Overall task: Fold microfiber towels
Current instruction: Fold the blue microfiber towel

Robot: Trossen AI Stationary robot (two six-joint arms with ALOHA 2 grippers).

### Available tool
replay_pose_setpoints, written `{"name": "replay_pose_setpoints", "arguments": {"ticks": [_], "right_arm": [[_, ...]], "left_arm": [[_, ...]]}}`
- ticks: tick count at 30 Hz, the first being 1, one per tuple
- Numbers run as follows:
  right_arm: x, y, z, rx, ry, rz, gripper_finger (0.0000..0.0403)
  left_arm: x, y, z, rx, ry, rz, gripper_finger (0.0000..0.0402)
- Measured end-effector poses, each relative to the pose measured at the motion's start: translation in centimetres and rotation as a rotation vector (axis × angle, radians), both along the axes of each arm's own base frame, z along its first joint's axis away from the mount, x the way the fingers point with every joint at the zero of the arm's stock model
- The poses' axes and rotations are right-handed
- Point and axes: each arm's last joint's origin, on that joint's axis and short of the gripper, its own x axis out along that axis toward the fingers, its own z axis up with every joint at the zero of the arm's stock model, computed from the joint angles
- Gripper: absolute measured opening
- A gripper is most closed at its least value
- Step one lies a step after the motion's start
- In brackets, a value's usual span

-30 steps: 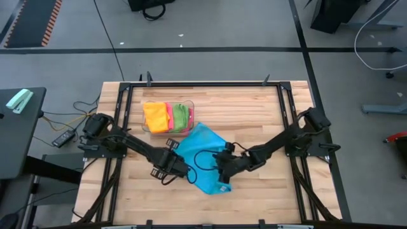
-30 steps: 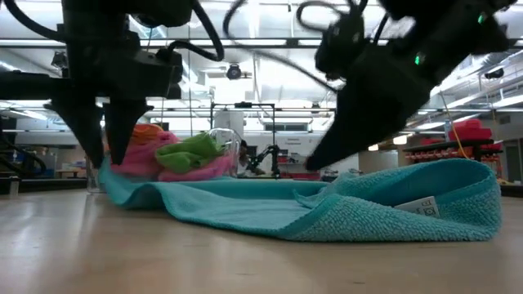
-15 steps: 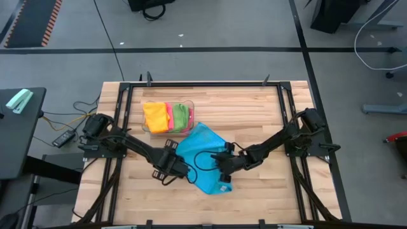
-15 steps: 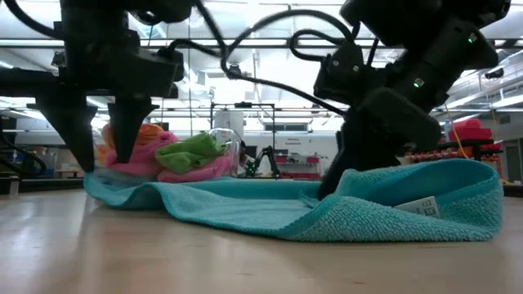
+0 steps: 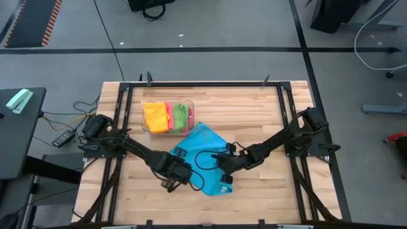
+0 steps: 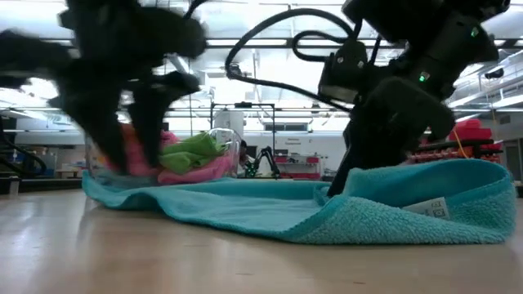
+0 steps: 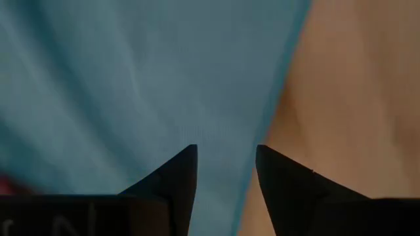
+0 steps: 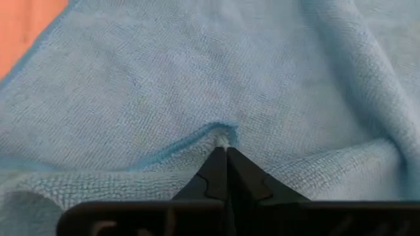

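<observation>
A blue microfiber towel (image 5: 205, 156) lies spread on the table's middle, its near right part doubled over into a thick fold (image 6: 425, 216). My right gripper (image 5: 224, 170) is shut on a hemmed edge of it. My left gripper (image 7: 226, 154) stands open, pointing steeply down over the towel's near left edge (image 7: 279, 105), one finger over cloth and one over bare wood; whether it touches the cloth does not show. In the low view it is a blur (image 6: 122, 151). Orange, pink and green towels (image 5: 166, 116) lie in a clear bin. My right gripper pinches the blue towel's stitched hem (image 8: 216, 131) between its two shut fingertips. The fingers slant down onto it from the table's right side (image 6: 337, 188). The hem puckers up into a small peak at the tips, while the cloth around it lies slack on the table.
The clear bin (image 5: 189, 104) stands at the far left, just behind the blue towel's far corner. Bare wood (image 5: 267, 191) lies open on the near side and to the right. A black frame rail (image 5: 203, 83) runs around the table top.
My left gripper has opened wider, tipped further down and swung toward the table's right and near edge, along the towel's left edge. The towel's left corner has sunk flat onto the table. My right gripper's fingertips have come down onto the towel.
</observation>
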Motion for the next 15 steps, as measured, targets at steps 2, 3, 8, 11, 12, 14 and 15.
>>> {"name": "replay_pose_setpoints", "arguments": {"ticks": [2,3,8,11,12,14,15], "right_arm": [[0.1,0.1,0.7,0.009,0.006,0.001,0.0008],[0.1,0.1,1.1,0.009,0.012,0.002,0.0008],[0.2,0.4,3.0,0.007,0.072,0.019,0.0008],[0.0,0.5,3.8,-0.013,0.153,0.028,0.0008],[-0.1,0.5,4.1,-0.021,0.173,0.030,0.0008],[-0.2,0.6,4.8,-0.026,0.201,0.036,0.0008],[-0.1,0.7,5.1,-0.014,0.193,0.044,0.0008]], "left_arm": [[1.1,-0.2,0.2,-0.044,-0.096,0.006,0.0161],[1.5,-0.2,0.3,-0.058,-0.136,0.004,0.0160],[2.8,0.1,-0.2,-0.074,-0.205,-0.007,0.0150],[3.2,0.4,-1.3,-0.065,-0.176,0.003,0.0144],[3.3,0.5,-1.8,-0.062,-0.168,0.005,0.0142],[3.6,0.5,-2.8,-0.053,-0.145,0.008,0.0138],[3.5,0.5,-3.3,-0.045,-0.122,0.007,0.0136]]}}
